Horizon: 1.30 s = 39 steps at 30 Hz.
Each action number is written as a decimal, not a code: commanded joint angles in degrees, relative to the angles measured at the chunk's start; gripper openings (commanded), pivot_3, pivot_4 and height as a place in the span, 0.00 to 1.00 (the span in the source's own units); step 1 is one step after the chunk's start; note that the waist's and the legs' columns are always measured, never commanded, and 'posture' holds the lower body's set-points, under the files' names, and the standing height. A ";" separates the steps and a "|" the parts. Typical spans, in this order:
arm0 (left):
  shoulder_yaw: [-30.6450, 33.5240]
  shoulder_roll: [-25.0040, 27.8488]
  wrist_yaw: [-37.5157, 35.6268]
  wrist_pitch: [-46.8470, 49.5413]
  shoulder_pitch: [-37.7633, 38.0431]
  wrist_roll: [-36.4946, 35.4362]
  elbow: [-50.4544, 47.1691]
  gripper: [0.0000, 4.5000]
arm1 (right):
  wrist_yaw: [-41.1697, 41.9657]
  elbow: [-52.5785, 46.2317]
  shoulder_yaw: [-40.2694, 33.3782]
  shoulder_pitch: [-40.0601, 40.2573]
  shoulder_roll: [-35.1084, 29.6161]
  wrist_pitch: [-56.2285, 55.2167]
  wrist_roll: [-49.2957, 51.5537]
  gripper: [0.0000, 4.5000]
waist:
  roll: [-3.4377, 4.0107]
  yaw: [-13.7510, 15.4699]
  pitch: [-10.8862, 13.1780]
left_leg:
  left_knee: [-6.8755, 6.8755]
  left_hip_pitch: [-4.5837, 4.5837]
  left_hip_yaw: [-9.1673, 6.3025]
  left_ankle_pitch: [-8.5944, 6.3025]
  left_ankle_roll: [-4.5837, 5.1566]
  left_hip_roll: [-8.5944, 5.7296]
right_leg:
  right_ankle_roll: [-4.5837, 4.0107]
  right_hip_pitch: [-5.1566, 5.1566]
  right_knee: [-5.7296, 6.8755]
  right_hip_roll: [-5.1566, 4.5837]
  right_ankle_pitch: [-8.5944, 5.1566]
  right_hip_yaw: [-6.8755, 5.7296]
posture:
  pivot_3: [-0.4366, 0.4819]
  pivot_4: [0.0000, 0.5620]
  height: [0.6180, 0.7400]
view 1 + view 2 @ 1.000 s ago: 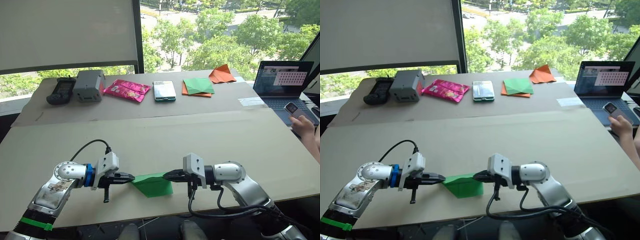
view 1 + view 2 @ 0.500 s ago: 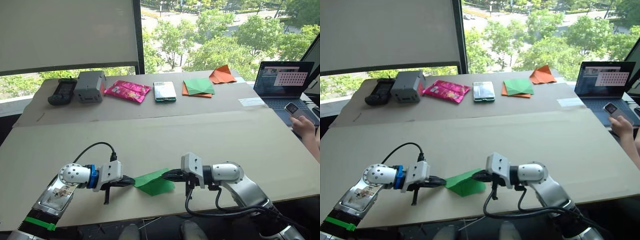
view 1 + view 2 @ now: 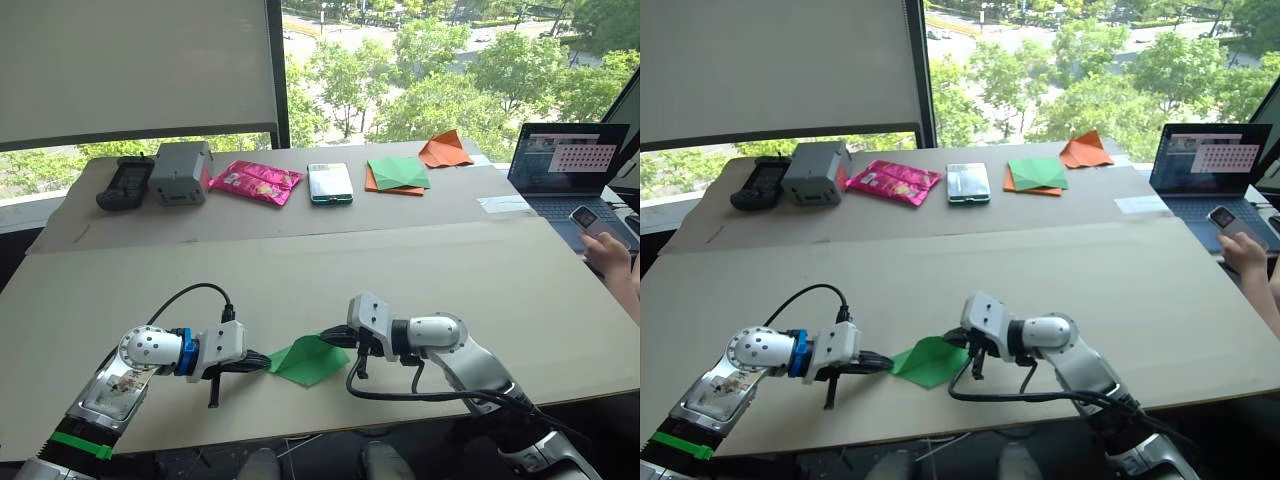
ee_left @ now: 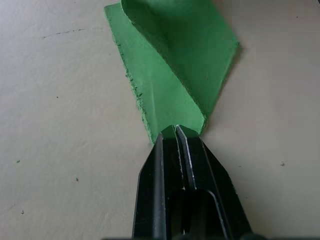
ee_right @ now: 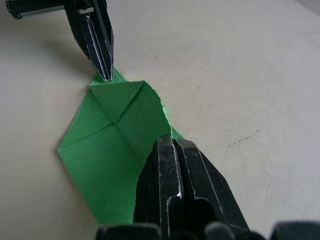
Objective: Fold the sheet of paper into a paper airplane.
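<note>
The sheet of paper [image 3: 306, 361] is bright green, partly folded with creases, and lies near the front edge of the table between both grippers. My left gripper [image 3: 262, 364] is shut on its left corner; in the left wrist view the tips [image 4: 172, 134] pinch the pointed end of the sheet [image 4: 177, 65]. My right gripper [image 3: 330, 338] is shut on the sheet's right upper edge, lifting a flap. In the right wrist view its fingers [image 5: 172, 150] clamp the folded sheet [image 5: 112, 145], with the left gripper [image 5: 105, 75] at the far corner.
Along the back of the table [image 3: 330, 270] lie a black device [image 3: 123, 182], a grey box [image 3: 180, 171], a pink packet [image 3: 254, 181], a phone [image 3: 329, 182], a lighter green paper square [image 3: 398, 171] and orange paper [image 3: 444, 150]. A laptop [image 3: 564, 165] and a person's hand [image 3: 606, 252] are at right.
My right gripper has moved left and away from the front edge, folding the sheet's right part over toward the left. The left gripper keeps its hold, nearly still.
</note>
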 commanded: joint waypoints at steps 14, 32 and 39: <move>-0.22 0.12 -0.06 1.15 -2.46 1.24 0.25 0.01 | -3.12 0.46 1.26 -1.31 2.16 4.38 -2.65 0.00 | -0.02 -0.20 0.01 | -0.01 -0.02 -0.01 0.03 0.05 0.01 | 0.00 -0.01 0.00 0.03 0.00 0.01 | 0.48 0.27 0.93; 6.61 -0.75 -1.10 23.42 -5.18 -17.51 -11.82 0.01 | -4.40 1.95 2.39 -1.48 2.81 6.33 -4.78 0.00 | -0.12 -0.48 0.02 | -0.01 0.02 -0.04 0.21 0.34 0.01 | 0.01 0.04 0.02 0.07 0.00 0.01 | 0.48 0.27 0.93; 2.02 -2.05 0.20 17.65 -3.94 -11.14 -9.51 0.01 | -4.73 1.64 2.34 -1.84 2.78 7.12 -4.36 0.00 | -0.14 -0.33 0.02 | 0.00 0.00 -0.05 0.16 0.27 0.01 | 0.00 0.02 -0.02 0.07 0.00 0.03 | 0.48 0.27 0.93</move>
